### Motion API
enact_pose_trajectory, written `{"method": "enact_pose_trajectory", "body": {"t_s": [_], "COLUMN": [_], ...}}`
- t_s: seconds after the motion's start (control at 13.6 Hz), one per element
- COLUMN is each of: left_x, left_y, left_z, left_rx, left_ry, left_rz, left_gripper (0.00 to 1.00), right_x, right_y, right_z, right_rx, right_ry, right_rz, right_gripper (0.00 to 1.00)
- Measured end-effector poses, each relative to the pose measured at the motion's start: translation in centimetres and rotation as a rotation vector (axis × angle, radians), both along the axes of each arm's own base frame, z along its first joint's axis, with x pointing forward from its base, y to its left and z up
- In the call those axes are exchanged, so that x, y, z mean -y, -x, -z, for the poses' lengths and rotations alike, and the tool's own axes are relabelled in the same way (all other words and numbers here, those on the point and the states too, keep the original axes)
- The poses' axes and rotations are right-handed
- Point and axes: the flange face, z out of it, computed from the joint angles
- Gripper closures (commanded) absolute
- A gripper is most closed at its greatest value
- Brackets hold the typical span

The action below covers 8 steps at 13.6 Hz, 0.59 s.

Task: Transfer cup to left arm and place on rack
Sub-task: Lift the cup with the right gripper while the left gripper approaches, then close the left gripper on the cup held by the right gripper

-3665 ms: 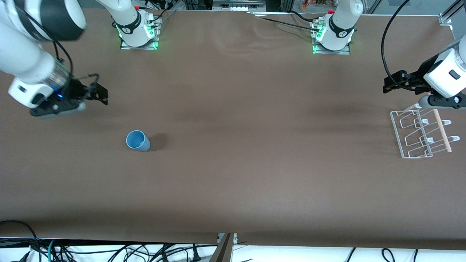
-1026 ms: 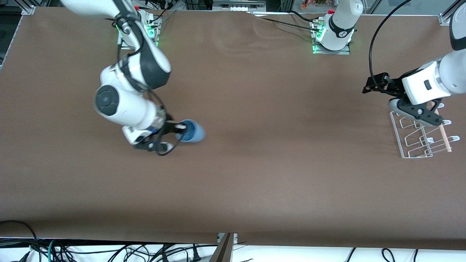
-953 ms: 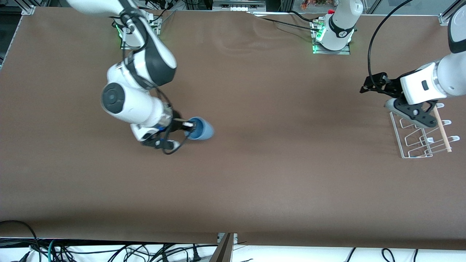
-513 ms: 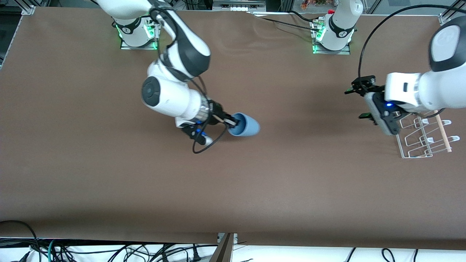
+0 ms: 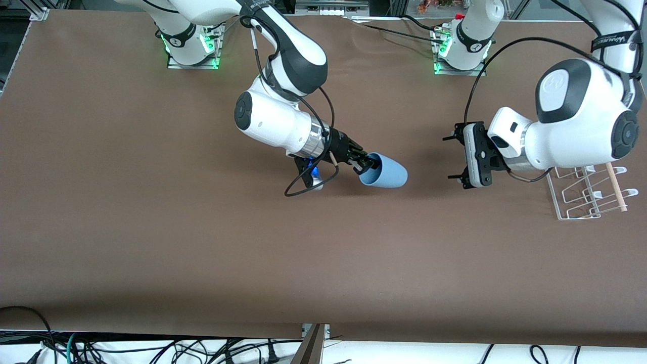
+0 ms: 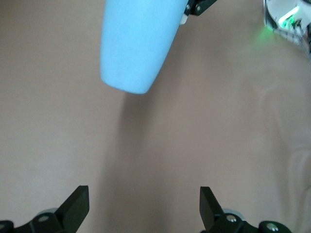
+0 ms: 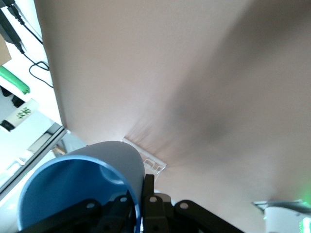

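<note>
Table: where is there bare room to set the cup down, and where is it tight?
The table is bare from the cup, held up by the shut right gripper, down to the front camera's edge. It is crowded where the open left gripper hangs beside the rack.

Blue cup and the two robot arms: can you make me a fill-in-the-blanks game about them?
1. The right gripper is shut on the rim of the ___.
2. The left gripper has its fingers ___.
3. The cup is held above the brown ___.
4. The white wire rack stands toward the ___ arm's end of the table.

Missing words: cup; open; table; left
</note>
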Motion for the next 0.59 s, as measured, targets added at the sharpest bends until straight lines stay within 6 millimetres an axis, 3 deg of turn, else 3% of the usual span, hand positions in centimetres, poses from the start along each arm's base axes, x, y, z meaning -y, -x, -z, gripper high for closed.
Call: {"method": "enact_pose_trajectory", "body": {"t_s": [0.59], "left_x": [2.6], "left_y": [-1.6], "left_z": [-1.4], "left_rx": [0.267], "left_ry": [-0.007], "left_rz": [0.179], "left_gripper": [0.00], "right_x": [-0.4], "right_y": [-0.7], "right_z": [-3.4], "right_rx": [-0.121], "right_ry": [-0.082], "right_rz": [0.136], "right_gripper": [1.00]}}
